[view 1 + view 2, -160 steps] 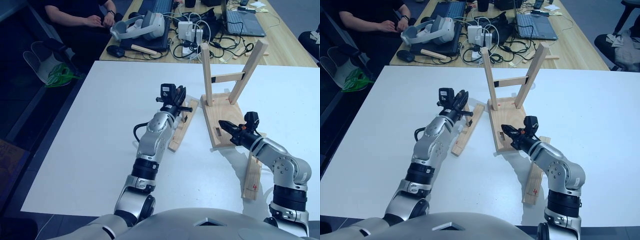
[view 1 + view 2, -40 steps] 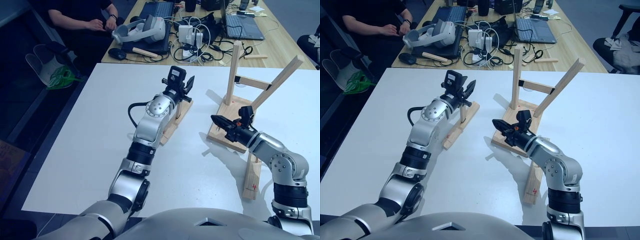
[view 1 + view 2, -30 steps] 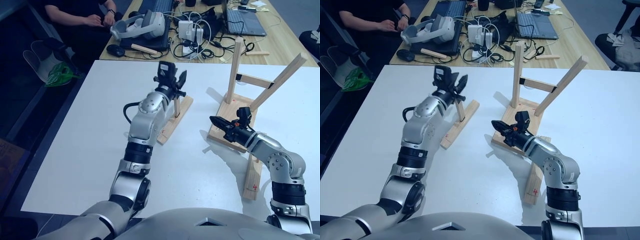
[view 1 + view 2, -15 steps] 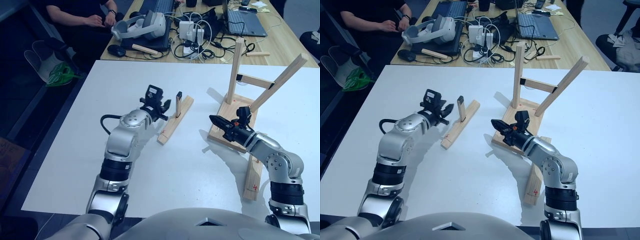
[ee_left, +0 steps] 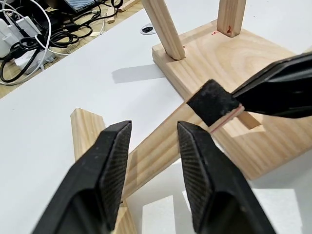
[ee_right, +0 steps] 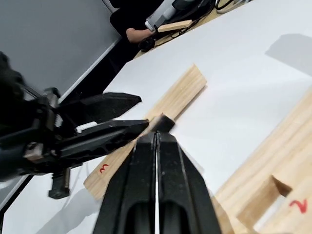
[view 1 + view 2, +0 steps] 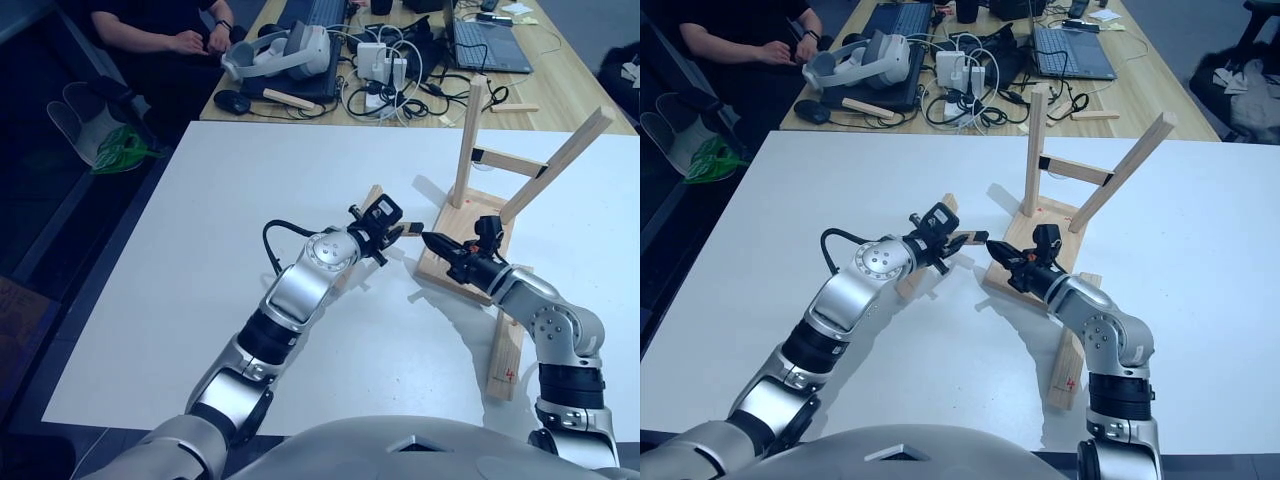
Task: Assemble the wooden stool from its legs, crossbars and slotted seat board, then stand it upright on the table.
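White table [image 7: 200, 250] all round, plain, no pattern on it. My left hand [image 5: 152, 136] is matt black, and its pads [image 5: 116, 165] carry a fine ribbed texture. My right hand [image 6: 156, 135] is black too, with a slight sheen. The crossbar [image 5: 214, 103] at its tips shows a black, grainy end over a pale pinkish wood edge. The seat board [image 5: 229, 63] is light pine with brownish streaky grain and a small red mark beside one upright leg. The loose leg [image 7: 500, 355] is the same pale wood, with a red number near its end.
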Controlling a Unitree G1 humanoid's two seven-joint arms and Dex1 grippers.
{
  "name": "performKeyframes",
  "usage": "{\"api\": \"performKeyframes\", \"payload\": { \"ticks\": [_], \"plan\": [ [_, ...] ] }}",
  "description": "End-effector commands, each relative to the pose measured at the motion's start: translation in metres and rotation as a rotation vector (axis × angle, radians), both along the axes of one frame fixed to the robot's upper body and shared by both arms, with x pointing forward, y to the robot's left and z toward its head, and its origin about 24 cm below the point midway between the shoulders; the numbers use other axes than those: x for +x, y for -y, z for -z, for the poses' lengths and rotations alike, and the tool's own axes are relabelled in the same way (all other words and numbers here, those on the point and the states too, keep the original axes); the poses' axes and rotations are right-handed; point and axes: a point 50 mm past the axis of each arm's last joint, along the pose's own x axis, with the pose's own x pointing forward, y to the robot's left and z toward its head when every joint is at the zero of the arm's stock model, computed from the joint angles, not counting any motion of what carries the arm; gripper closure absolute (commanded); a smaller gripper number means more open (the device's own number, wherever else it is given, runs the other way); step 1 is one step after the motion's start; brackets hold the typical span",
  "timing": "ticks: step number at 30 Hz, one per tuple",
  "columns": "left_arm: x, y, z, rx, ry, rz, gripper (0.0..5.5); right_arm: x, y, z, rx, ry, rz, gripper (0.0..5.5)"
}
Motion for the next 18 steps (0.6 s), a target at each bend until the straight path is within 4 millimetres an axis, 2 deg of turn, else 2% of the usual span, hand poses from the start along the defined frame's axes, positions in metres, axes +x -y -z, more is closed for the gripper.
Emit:
{"api": "performKeyframes", "payload": {
  "ticks": [1,3,6,8,10,14,18],
  "plan": [
    [0.033,-0.017,-0.024,-0.004,0.082,-0.087,3.77,-0.033,0.0,-0.008,-0.046,-0.012,-0.216,5.5],
    [0.041,-0.026,-0.028,0.004,0.097,-0.109,3.77,-0.071,0.007,-0.002,-0.163,-0.108,-0.398,5.5],
    [0.044,-0.03,-0.026,0.002,0.095,-0.122,3.77,-0.089,0.025,-0.012,-0.224,-0.134,-0.447,5.5],
    [0.047,-0.027,-0.025,0.007,0.083,-0.107,3.77,-0.089,0.029,-0.014,-0.22,-0.127,-0.439,5.5],
    [0.053,-0.019,-0.018,0.028,0.035,-0.062,3.77,-0.084,0.025,-0.008,-0.218,-0.099,-0.394,5.5],
    [0.069,-0.008,-0.003,0.188,-0.051,0.084,3.06,-0.072,0.004,0.001,-0.173,-0.062,-0.323,5.5],
    [0.083,-0.007,0.005,0.306,-0.086,0.123,2.42,-0.068,-0.001,0.006,-0.154,-0.062,-0.3,5.5]
  ]
}}
